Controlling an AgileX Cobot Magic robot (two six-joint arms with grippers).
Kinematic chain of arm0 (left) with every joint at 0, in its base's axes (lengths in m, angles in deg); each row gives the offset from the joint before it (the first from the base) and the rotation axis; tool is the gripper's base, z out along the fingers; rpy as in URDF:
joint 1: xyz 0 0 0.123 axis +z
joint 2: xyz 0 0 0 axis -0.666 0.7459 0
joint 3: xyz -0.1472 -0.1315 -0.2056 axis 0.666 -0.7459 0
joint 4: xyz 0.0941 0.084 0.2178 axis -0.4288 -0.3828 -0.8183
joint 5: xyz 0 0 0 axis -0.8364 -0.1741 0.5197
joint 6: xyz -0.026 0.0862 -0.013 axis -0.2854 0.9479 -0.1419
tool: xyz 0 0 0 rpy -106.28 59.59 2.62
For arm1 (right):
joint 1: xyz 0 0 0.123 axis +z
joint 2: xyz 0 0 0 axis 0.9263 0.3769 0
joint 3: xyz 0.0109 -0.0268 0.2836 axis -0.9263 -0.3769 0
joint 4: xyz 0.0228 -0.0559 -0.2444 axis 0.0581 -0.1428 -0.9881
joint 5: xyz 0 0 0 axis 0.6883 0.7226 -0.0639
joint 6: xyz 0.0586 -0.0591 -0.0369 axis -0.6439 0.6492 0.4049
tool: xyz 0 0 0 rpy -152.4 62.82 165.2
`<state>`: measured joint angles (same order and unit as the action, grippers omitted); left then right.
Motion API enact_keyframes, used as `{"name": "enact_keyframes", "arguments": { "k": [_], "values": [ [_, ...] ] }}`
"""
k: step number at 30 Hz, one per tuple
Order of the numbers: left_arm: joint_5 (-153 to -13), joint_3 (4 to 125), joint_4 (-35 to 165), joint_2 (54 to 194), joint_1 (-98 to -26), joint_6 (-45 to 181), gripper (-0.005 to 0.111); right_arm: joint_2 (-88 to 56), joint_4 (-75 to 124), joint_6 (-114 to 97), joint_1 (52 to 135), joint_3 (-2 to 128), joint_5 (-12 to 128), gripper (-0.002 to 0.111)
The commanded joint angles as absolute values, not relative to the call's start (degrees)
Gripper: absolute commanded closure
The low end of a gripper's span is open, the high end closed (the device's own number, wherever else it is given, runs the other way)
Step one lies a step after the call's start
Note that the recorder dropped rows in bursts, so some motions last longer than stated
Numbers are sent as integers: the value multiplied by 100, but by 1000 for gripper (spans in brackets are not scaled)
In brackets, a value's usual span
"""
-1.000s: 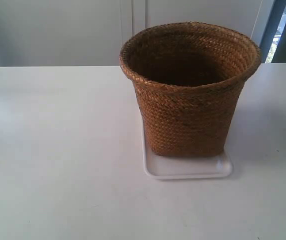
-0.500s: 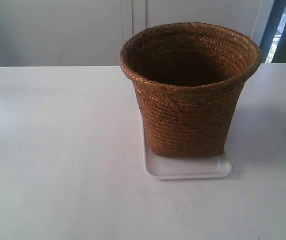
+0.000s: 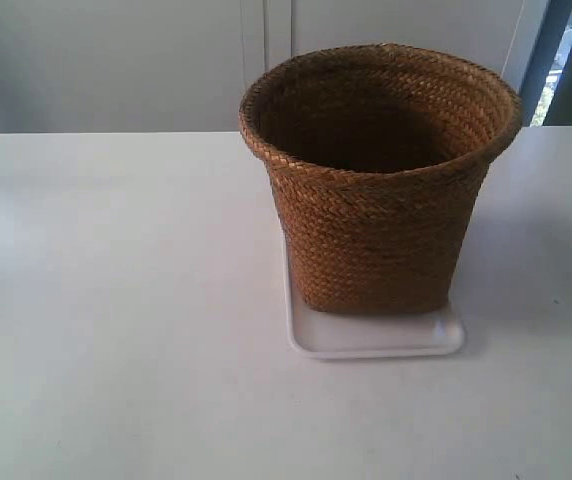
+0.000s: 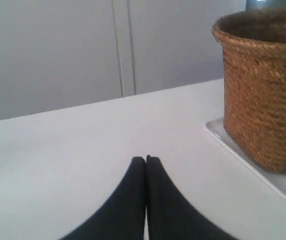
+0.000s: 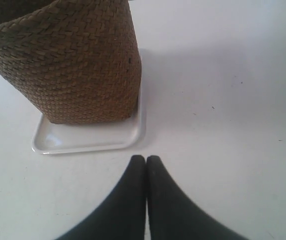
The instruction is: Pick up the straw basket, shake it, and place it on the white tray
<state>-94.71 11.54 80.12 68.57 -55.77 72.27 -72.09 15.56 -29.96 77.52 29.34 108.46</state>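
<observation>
The straw basket (image 3: 378, 190) stands upright on the white tray (image 3: 376, 338), golden-brown braid with a flared rim and dark inside. The left wrist view has the basket (image 4: 265, 90) and a strip of the tray (image 4: 243, 157) off to one side, apart from my left gripper (image 4: 146, 159), which is shut with nothing in it above the table. My right gripper (image 5: 146, 158) is shut too, empty, a short way from the tray's (image 5: 90, 141) rim, with the basket (image 5: 68, 65) beyond. Neither gripper shows in the exterior view.
A white tabletop (image 3: 116, 300) spreads around the tray. Behind it stands a pale wall or cabinet front (image 3: 116, 60) with a vertical seam. A dark door frame (image 3: 551, 50) is at the back right of the exterior view.
A dark piece of an arm at the exterior view's left edge one second ago has gone out of view. Basket and tray have not moved.
</observation>
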Motion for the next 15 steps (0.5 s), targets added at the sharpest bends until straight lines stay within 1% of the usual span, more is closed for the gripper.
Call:
{"name": "enact_keyframes", "arguments": {
  "k": [1,5,8,11,15],
  "values": [
    [-9869,613,8098,6282,-5406,6965,107,-7225,1566,-3019,7697,2894,10762,108],
    [-9714,404,8098,5825,-5167,6608,107,-7225,1566,-3019,7697,2894,10762,108],
    [-8888,404,8073,5418,-5089,6594,107,-7225,1566,-3019,7697,2894,10762,108],
    [-8413,404,8073,5395,-5089,6594,107,-7225,1566,-3019,7697,2894,10762,108],
    [-8318,404,8073,5395,-5089,6594,107,-7225,1566,-3019,7697,2894,10762,108]
  ]
}}
